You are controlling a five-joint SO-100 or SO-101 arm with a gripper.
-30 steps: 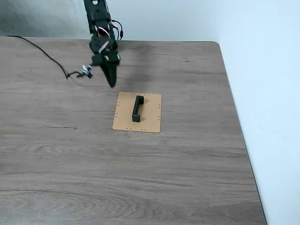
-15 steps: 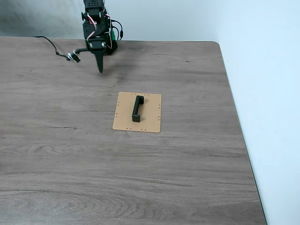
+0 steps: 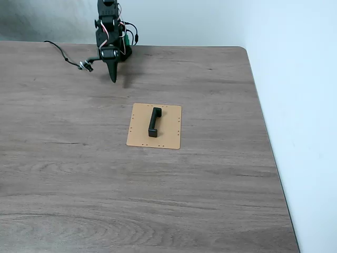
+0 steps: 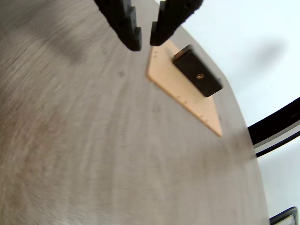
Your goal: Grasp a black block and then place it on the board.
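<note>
On board [image 3: 154, 133] black block [image 3: 153, 122] lies; end effector [image 4: 146, 41] empty, fingers slightly apart, base cropped

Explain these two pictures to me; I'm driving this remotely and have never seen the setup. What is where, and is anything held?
The fixed view looks down at a wood-grain table. The dark machine at the far edge is a small robot arm; its gripper points down and holds nothing. The wrist view comes from a camera riding on that arm, with the two fingers at the top, a narrow gap between them. Mid-table lies the tan board, and the black block already rests on it, apart from the gripper.
</note>
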